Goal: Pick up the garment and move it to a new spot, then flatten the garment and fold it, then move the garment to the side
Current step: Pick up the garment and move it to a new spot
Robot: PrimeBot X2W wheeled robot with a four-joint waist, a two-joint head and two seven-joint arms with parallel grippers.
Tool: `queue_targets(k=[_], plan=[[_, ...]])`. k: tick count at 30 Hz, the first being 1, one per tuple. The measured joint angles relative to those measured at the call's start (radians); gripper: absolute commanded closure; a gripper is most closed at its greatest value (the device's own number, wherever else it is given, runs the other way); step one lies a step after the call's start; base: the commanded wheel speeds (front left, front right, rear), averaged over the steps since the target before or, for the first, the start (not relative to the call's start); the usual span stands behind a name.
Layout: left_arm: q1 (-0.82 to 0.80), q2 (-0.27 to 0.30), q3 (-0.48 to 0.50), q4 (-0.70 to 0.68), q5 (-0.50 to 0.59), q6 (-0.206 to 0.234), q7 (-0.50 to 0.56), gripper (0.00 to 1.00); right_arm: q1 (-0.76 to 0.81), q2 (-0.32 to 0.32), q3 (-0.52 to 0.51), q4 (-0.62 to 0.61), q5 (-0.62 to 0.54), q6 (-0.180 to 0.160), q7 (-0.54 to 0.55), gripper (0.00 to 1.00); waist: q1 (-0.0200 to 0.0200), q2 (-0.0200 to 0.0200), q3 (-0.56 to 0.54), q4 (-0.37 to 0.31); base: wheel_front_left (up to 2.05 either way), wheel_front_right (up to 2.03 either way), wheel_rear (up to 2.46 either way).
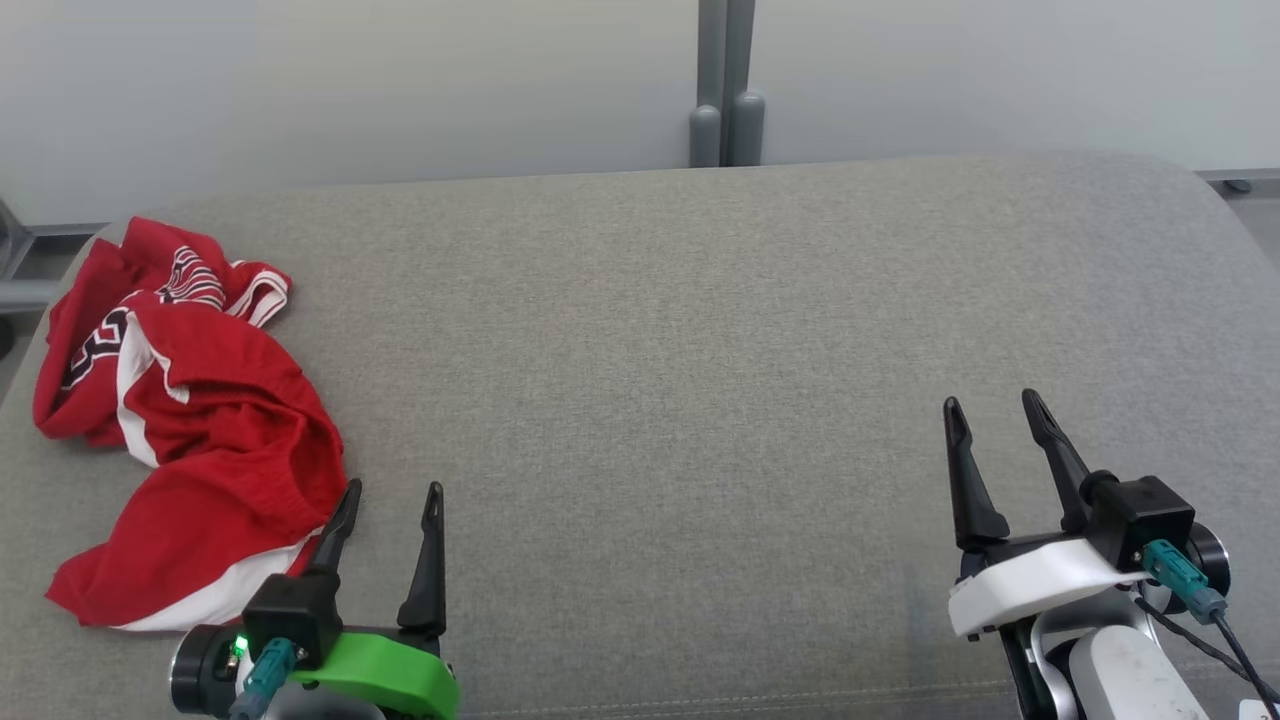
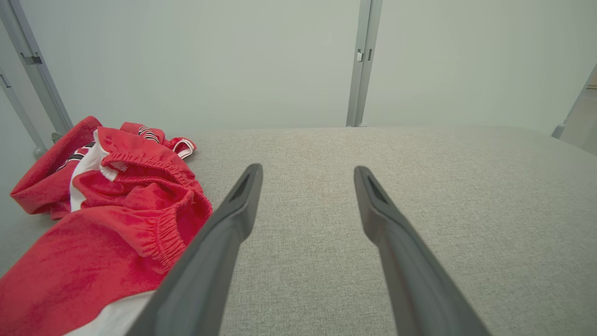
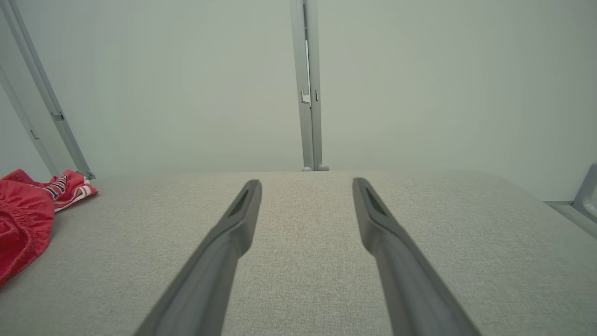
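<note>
One crumpled red fabric garment (image 1: 220,420) with white trim, at the left end of the grey fabric-covered counter (image 1: 700,350). Left tool (image 1: 392,487) just beside it, right tool (image 1: 991,400) well apart; both spread, empty. Step judged: first pick-up, unstarted. Next, the left tool reaches left onto a fold. Left wrist view adds the elastic waistband (image 2: 158,228).

No words or numbers can be read here. The red garment (image 1: 225,430), at the left of the head view, has black and white marks (image 1: 92,347) near its top left part. The cloth is too crumpled to tell what they say.
</note>
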Motion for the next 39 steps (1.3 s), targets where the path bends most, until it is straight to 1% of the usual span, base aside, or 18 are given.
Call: queue_targets(k=[4,9,13,18,23,27,31,35,39], plan=[[0.0,0.0,0.027,-0.009,0.0,0.011,0.0,0.0,-0.001,0.0,0.014,-0.001,0.0,0.013,0.0,0.0,0.0,0.0,-0.001,0.044,0.0,0.0,0.0],[0.003,0.0,0.075,-0.022,0.0,0.035,0.0,0.0,-0.006,0.002,0.055,0.005,0.0,0.038,0.0,0.0,0.0,0.0,-0.003,0.107,0.0,0.0,0.0],[0.029,0.0,0.105,-0.026,0.0,0.044,0.0,0.0,-0.02,0.003,0.074,0.013,0.0,0.053,0.0,0.0,0.0,0.0,-0.005,0.16,0.0,0.0,0.0],[0.049,0.0,0.114,-0.025,0.0,0.044,0.0,0.0,-0.022,0.006,0.078,0.021,0.0,0.053,0.0,0.0,-0.0001,0.0,-0.009,0.243,0.0,0.0,0.0],[0.049,0.0,0.088,-0.011,0.002,0.044,0.0,0.0,-0.021,0.006,0.054,0.021,0.0,0.042,0.0,0.0,0.0,0.0,-0.012,0.314,0.0,0.0,0.0],[0.053,0.001,0.108,-0.011,0.001,0.044,0.0,0.0,-0.021,0.008,0.072,0.026,0.0,0.044,0.0,0.0,0.0,0.0,-0.013,0.362,0.0,0.0,0.0],[0.063,0.002,0.116,-0.005,0.0,0.044,0.0,0.0,-0.021,0.01,0.082,0.029,-0.001,0.044,0.0,0.0,0.0,0.0,-0.009,0.384,0.0,0.0,0.0],[0.061,0.002,0.11,0.007,0.0,0.042,0.0,0.0,-0.021,0.009,0.083,0.029,-0.005,0.044,0.0,0.0,0.0,0.0,0.005,0.379,0.0,0.0,0.0],[0.037,0.002,0.091,0.032,0.0,0.026,0.0,0.0,-0.022,0.009,0.083,0.029,-0.013,0.043,0.0,0.0,0.0,0.0,0.022,0.367,0.0,0.0,0.0]])
